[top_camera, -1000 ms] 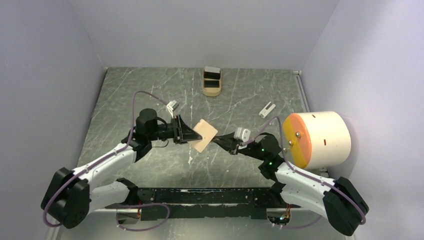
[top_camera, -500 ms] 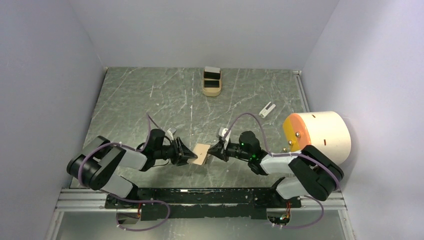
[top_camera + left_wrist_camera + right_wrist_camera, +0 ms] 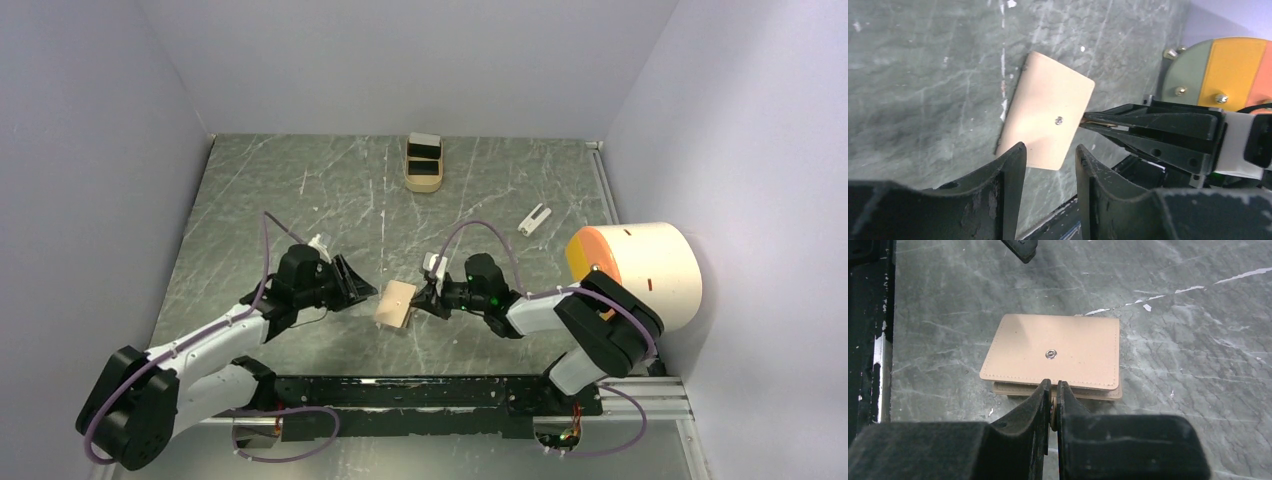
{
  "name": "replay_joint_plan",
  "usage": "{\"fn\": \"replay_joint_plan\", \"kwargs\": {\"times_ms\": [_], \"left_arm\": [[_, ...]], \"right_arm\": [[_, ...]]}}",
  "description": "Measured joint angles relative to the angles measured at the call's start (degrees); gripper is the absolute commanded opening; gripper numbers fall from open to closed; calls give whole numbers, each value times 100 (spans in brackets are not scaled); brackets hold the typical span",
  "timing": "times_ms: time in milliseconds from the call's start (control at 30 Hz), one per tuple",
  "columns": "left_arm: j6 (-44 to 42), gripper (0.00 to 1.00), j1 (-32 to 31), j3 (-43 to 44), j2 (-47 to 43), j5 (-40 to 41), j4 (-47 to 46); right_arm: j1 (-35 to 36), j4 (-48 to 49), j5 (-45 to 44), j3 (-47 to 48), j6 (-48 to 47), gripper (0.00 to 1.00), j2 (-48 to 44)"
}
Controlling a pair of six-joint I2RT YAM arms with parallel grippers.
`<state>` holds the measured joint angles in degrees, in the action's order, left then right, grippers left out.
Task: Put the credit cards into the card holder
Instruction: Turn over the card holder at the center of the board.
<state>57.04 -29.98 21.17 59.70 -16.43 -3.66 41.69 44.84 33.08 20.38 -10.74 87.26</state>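
The card holder [image 3: 395,303] is a closed tan wallet with a metal snap [image 3: 1050,354], lying flat on the marble table. My right gripper [image 3: 421,298] is shut on the little tab at the card holder's [image 3: 1053,347] near edge, a tan sliver showing between the right gripper's [image 3: 1054,386] fingers. My left gripper [image 3: 366,291] is open and empty, just left of the wallet. In the left wrist view the card holder [image 3: 1048,115] lies beyond the left gripper [image 3: 1048,152]. The credit cards [image 3: 424,148], white and black, stand in the tan tray [image 3: 422,181] at the back.
A large cream drum with an orange and yellow face [image 3: 640,275] stands at the right wall, close behind the right arm. A small white clip [image 3: 534,218] lies at the right back. A black rail [image 3: 420,392] runs along the near edge.
The wallet has come down toward the near edge and now lies flat. My left gripper has let go of it, opened and backed off to the left. The right gripper stays shut on the tab.
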Motion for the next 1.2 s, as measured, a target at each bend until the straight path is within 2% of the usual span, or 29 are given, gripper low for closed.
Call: {"fn": "replay_joint_plan", "kwargs": {"times_ms": [133,233,467,633,700,800,900,933,1067,1200], "left_arm": [[-157,36,-20,22,81,81,275],[-251,30,-24,17,463,-17,212],[-466,22,-24,66,1591,-719,-560],[-669,20,-44,470,1943,-951,-686],[-756,19,-50,612,2072,-962,-754],[-868,20,-50,695,2420,-957,-876],[-881,20,-50,699,2736,-979,-992],[-883,20,-50,726,2789,-1008,-1027],[-929,21,-50,793,2859,-1023,-1025],[-920,20,-61,791,2848,-964,-1025]], "right_arm": [[0,-144,17,118,-92,0,68],[0,-199,39,144,-155,0,68],[0,-610,39,264,-428,2,20],[0,-758,48,411,-601,3,20],[0,-841,50,439,-638,7,20],[0,-1014,28,527,-592,21,20],[0,-966,-192,551,-160,38,-26],[0,-868,-339,494,85,40,-98],[0,-879,-1054,358,1215,41,-538],[-140,-1867,-1777,920,2562,43,-739]]}}
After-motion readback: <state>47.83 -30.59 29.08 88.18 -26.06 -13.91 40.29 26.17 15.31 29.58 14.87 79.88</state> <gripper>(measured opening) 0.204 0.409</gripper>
